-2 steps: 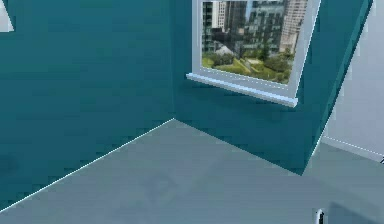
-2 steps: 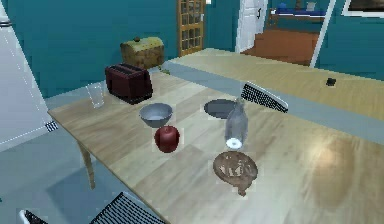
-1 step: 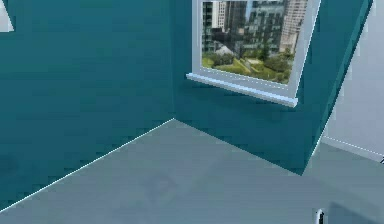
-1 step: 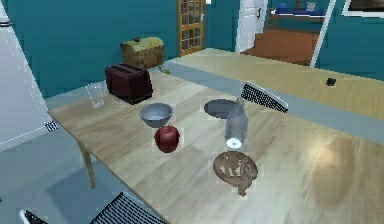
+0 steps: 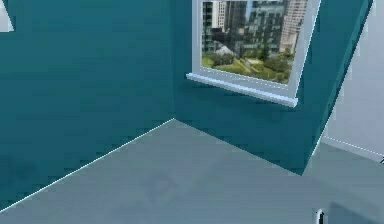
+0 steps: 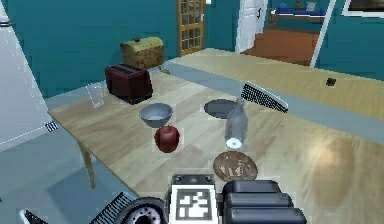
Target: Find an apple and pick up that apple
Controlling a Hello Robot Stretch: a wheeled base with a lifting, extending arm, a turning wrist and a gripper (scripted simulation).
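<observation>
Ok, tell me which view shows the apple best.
The arm side view: the red apple lies unobstructed on the wooden table, near a grey bowl. The forward view faces teal walls, a window and grey floor.

Wooden table point(image 6: 300, 140) — toaster point(image 6: 128, 83), bowl point(image 6: 155, 116), bottle point(image 6: 236, 125), brown plate point(image 6: 234, 165) — window point(image 5: 250, 40).

The forward view looks ahead and somewhat down into a room corner. Grey floor point(image 5: 190, 180) takes the lower frame, teal walls point(image 5: 80, 90) rise behind it, and a window point(image 5: 250, 45) sits at upper right, some way off. The arm side view looks out and down across a tabletop point(image 6: 300, 150) that lies close, beginning just past a white marked square point(image 6: 193, 205) at the bottom edge. A far doorway point(image 6: 285, 35) stands at upper right. Both views take in teal wall.
</observation>
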